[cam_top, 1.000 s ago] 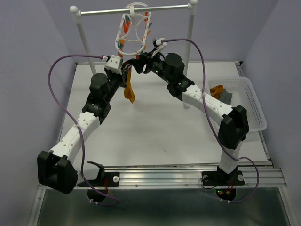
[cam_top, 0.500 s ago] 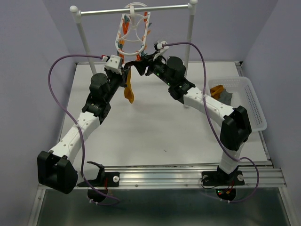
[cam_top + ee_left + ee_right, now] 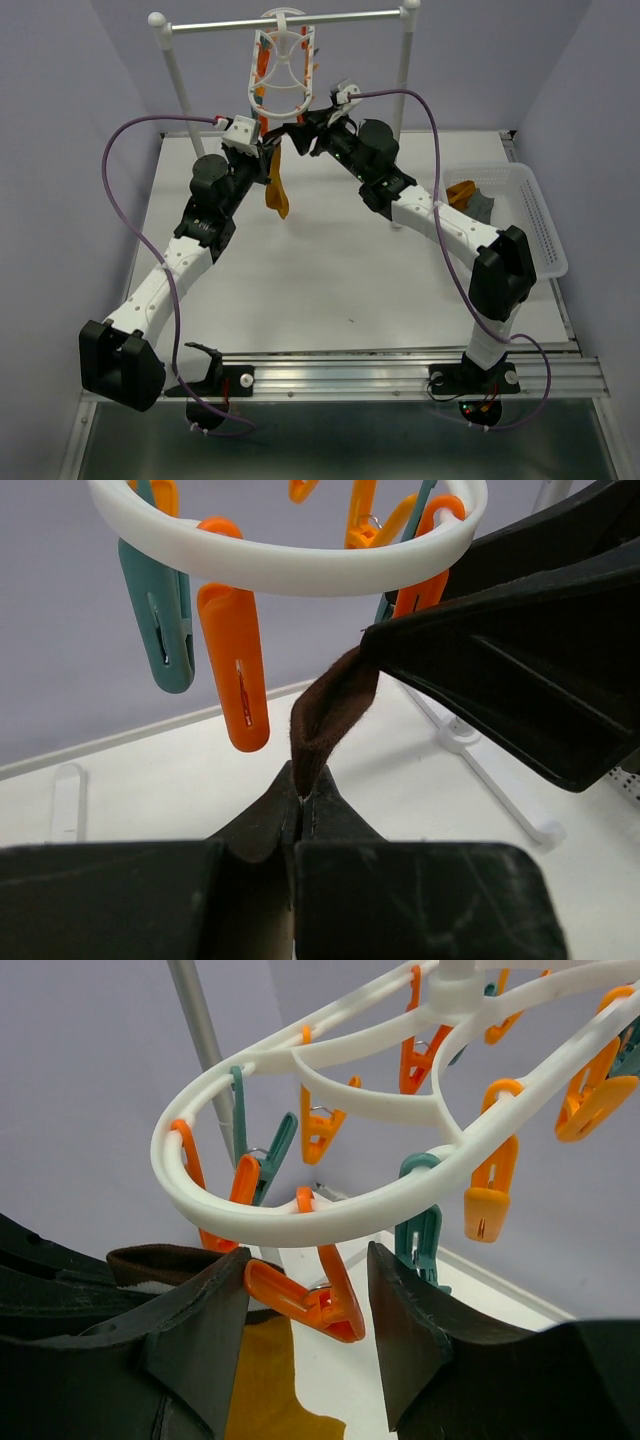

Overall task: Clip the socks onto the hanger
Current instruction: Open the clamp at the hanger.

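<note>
Watching the left claw (image 3: 300,802), I see it clamped on the dark cuff of the mustard sock (image 3: 275,192), which dangles above the table (image 3: 330,270) just under the hanger (image 3: 300,1225). My right claw (image 3: 308,1260) straddles an orange clip (image 3: 300,1302) on the hanger's rim; I cannot tell whether it squeezes it. The basket (image 3: 545,245) on the right holds other socks (image 3: 470,194).

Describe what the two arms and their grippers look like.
Left arm and right arm match: white tubular links, bulky black joint housings, black bases on a metal rail. A purple cable loops along each. Left gripper and right gripper have matte black, wedge-shaped fingers.
</note>
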You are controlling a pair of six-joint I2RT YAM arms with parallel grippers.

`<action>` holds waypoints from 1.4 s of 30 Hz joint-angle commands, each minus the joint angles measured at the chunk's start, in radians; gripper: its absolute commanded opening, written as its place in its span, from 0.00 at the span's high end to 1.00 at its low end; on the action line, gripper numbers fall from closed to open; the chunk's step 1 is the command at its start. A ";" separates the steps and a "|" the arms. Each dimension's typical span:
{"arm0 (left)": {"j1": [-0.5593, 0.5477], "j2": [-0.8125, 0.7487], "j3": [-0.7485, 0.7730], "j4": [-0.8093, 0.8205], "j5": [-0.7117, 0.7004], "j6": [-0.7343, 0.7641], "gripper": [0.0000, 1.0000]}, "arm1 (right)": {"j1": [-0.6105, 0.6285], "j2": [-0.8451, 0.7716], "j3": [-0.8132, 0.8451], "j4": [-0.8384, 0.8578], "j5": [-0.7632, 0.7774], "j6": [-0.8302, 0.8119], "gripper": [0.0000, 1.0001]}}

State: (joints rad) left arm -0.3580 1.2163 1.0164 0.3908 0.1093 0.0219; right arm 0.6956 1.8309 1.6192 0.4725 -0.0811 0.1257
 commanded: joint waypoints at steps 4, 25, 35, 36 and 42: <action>0.002 -0.004 0.053 0.046 0.018 -0.008 1.00 | 0.019 -0.067 -0.033 0.092 0.078 -0.067 0.44; 0.002 0.008 0.056 0.052 0.038 -0.016 1.00 | 0.085 -0.082 -0.104 0.218 0.233 -0.219 0.40; 0.002 0.003 0.050 0.063 0.072 -0.008 1.00 | 0.123 -0.053 -0.094 0.238 0.296 -0.290 0.40; 0.002 0.005 0.048 0.065 0.073 -0.008 1.00 | 0.124 -0.051 -0.094 0.238 0.299 -0.294 0.40; 0.001 0.000 0.047 0.075 0.112 -0.010 1.00 | 0.142 -0.042 -0.090 0.242 0.346 -0.330 0.38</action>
State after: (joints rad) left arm -0.3580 1.2350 1.0218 0.3931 0.1802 0.0101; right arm 0.8177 1.7897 1.5215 0.6380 0.2070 -0.1623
